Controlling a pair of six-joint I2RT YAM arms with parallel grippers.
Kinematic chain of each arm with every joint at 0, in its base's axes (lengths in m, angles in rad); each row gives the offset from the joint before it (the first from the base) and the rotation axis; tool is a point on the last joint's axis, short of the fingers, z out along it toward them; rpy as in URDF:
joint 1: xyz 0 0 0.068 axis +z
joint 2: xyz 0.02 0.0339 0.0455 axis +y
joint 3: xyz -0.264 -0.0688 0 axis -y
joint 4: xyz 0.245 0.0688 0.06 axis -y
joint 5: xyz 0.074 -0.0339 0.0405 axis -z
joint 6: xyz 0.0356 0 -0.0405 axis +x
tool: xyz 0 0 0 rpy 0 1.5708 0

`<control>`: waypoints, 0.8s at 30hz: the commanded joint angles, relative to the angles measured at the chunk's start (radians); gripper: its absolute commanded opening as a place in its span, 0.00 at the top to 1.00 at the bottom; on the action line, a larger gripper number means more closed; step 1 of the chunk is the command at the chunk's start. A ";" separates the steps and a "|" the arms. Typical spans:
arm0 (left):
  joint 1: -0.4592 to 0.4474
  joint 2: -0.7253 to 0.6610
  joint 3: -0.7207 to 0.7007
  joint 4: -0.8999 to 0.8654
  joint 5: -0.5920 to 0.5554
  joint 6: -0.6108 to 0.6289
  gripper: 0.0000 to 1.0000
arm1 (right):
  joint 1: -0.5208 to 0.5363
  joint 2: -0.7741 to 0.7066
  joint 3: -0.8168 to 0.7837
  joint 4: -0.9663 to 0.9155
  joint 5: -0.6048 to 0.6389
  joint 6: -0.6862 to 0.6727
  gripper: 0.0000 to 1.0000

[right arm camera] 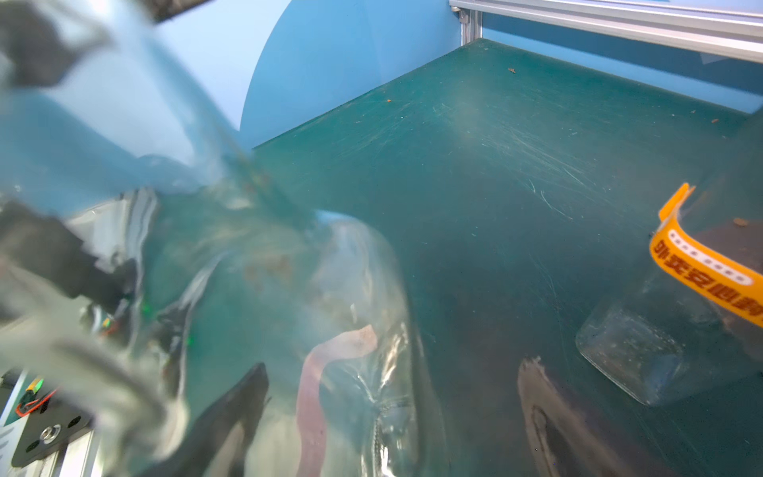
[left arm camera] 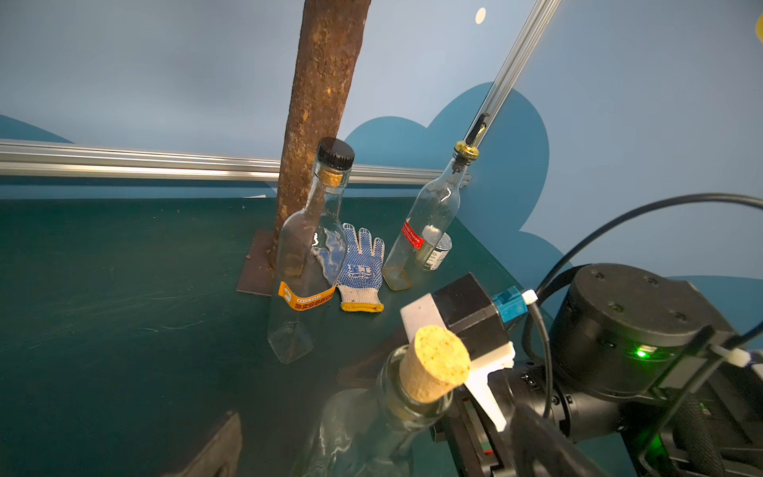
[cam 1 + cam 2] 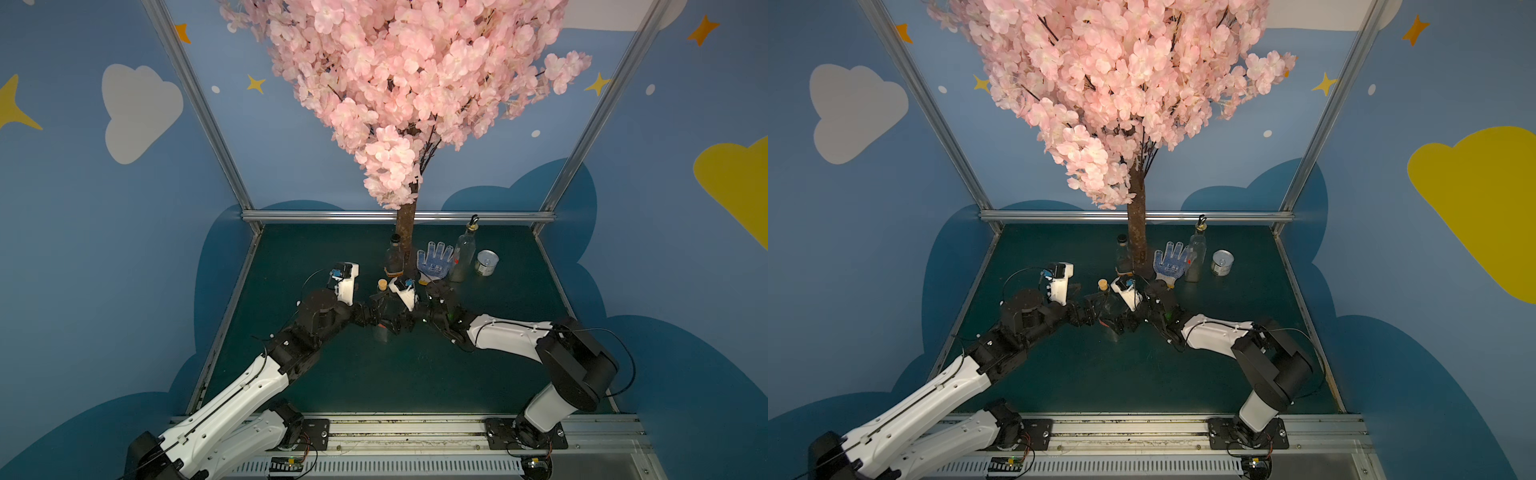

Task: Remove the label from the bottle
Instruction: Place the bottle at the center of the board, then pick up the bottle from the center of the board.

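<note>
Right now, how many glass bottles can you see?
3: a corked bottle nearest the robot, a black-capped one by the tree trunk, and a spouted one beside the glove.

- Both top views are dim across the green table (image 3: 415, 374) and brighter on the pink blossoms (image 3: 395, 62), with a wide-angle stretch toward the edges.
- The left wrist view is sharp at distance, with small glints on the square bottle (image 2: 307, 256). The cork (image 2: 437, 371) close by looks slightly soft.
- The right wrist view is badly smeared where the clear bottle (image 1: 351, 330) sits near the lens, perhaps out of focus. Pale glare catches the table's scratches beyond.
</note>
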 commanded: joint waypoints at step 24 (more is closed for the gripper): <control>0.006 0.141 -0.023 0.217 0.039 0.079 0.00 | -0.044 0.060 0.019 0.049 -0.176 0.000 0.41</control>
